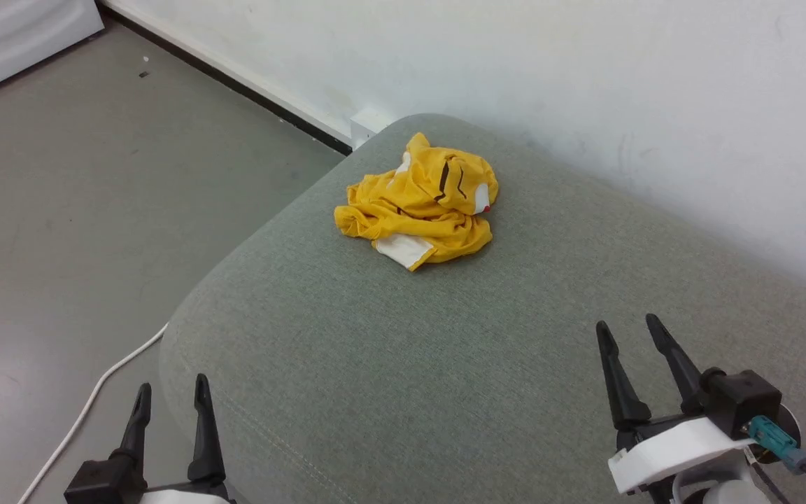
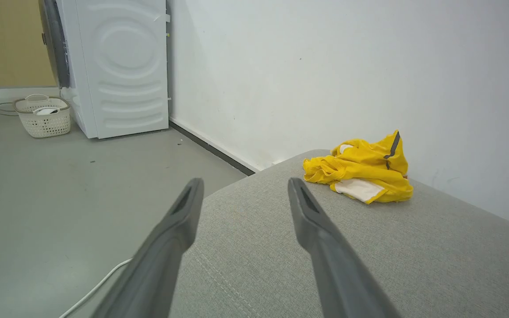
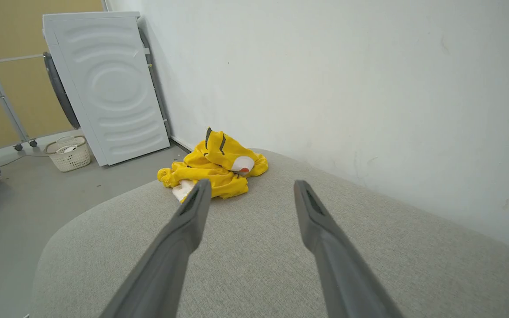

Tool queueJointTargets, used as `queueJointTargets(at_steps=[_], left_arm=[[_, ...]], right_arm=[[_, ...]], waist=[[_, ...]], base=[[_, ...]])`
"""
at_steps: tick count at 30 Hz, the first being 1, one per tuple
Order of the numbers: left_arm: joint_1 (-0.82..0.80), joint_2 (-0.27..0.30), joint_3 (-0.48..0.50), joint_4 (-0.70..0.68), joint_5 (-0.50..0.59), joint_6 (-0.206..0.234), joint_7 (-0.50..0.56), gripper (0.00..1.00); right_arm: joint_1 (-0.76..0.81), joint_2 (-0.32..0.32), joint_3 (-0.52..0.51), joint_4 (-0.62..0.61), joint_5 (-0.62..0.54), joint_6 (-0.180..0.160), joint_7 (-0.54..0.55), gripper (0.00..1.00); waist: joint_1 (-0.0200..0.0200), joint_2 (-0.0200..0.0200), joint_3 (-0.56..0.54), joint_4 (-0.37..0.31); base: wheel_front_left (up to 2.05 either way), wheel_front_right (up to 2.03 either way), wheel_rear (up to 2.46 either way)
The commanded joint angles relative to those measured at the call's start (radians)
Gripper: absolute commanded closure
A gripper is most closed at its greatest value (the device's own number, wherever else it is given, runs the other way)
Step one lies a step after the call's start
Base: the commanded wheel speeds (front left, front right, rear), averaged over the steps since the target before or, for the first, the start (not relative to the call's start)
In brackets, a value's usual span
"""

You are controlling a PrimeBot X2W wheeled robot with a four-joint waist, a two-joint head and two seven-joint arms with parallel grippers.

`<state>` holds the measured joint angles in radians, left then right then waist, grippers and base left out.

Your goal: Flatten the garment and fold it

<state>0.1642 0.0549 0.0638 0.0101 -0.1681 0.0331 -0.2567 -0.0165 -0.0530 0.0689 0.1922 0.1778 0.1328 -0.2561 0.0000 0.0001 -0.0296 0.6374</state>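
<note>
1. The left gripper [image 1: 172,381] hangs at the near left edge of the grey upholstered seat [image 1: 445,364]. Its two long dark fingers are spread wide and released, with nothing between them. In the left wrist view one finger lies over the floor and the other over the seat fabric.
2. The right gripper [image 1: 625,320] hangs over the near right part of the seat. Its fingers are likewise parted and empty, and they point toward the far edge.
3. Bare seat fabric lies ahead of both grippers, and each is well apart from the cloth.
4. The garment [image 1: 420,203] sits in a crumpled heap near the far left corner of the seat, close to the rounded far edge. It is bright yellow and bunched into thick folds. A white patch shows at the heap's near side. Thin black line marks cross its top. A small red spot sits on a white patch at its right side.
5. In the left wrist view the heap lies ahead and to the right of the fingers. In the right wrist view it lies ahead and to the left, with one fingertip overlapping its near edge in the picture.
6. A white wall [image 1: 585,70] runs behind the seat's far edge, with a dark skirting strip [image 1: 235,80] at its foot.
7. The grey floor [image 1: 95,175] spreads to the left of the seat. A white cable [image 1: 95,392] lies on it by the near left corner.
8. Farther along the wall stands a white washing machine [image 2: 122,66], with a pale laundry basket [image 2: 44,117] on the floor just beside it.
</note>
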Motion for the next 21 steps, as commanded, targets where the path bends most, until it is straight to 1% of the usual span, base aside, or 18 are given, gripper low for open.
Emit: queueJointTargets(at_steps=[1, 8, 11, 14, 16, 18, 21], left_arm=[[0.011, -0.005, 0.004, 0.002, -0.004, 0.001, -0.005, 0.0], [0.01, -0.005, 0.005, 0.006, 0.001, -0.005, -0.005, 0.0], [0.013, -0.005, -0.001, 0.015, -0.004, -0.021, -0.005, 0.0], [-0.002, -0.005, 0.003, -0.005, -0.079, -0.032, -0.005, 0.0], [-0.026, -0.005, 0.014, -0.045, -0.141, -0.04, -0.005, 0.0], [-0.063, -0.002, 0.032, -0.089, -0.177, -0.051, -0.005, 0.0], [-0.15, 0.033, 0.046, -0.161, -0.205, -0.071, 0.027, 0.0]], right_arm=[[-0.011, 0.003, 0.001, 0.003, 0.007, -0.002, -0.006, 0.0], [-0.009, 0.003, 0.002, 0.004, 0.009, -0.002, -0.006, 0.0], [-0.009, 0.003, 0.004, 0.004, 0.01, -0.002, -0.006, 0.0], [-0.009, 0.003, 0.004, 0.002, 0.01, -0.002, -0.006, 0.0], [-0.01, 0.003, 0.0, -0.004, 0.007, -0.002, -0.006, 0.0], [-0.014, 0.003, -0.003, -0.01, -0.004, -0.002, -0.006, 0.0], [-0.026, 0.003, -0.014, -0.022, -0.028, -0.002, -0.006, 0.0]], waist=[[0.0, -0.0001, 0.0, -0.001], [0.0, -0.0001, -0.004, -0.006], [0.0, -0.0001, -0.005, -0.009], [0.0, -0.0001, -0.004, -0.015], [0.0, -0.0001, 0.003, -0.018], [0.0, -0.0001, 0.016, -0.024], [0.0, -0.0001, 0.05, -0.035]], base=[[0.0, 0.0, 0.0], [0.0, 0.0, 0.0], [0.0, 0.0, 0.0], [0.0, 0.0, 0.0], [0.0, 0.0, 0.0], [0.0, 0.0, 0.0], [0.0, 0.0, 0.0]])
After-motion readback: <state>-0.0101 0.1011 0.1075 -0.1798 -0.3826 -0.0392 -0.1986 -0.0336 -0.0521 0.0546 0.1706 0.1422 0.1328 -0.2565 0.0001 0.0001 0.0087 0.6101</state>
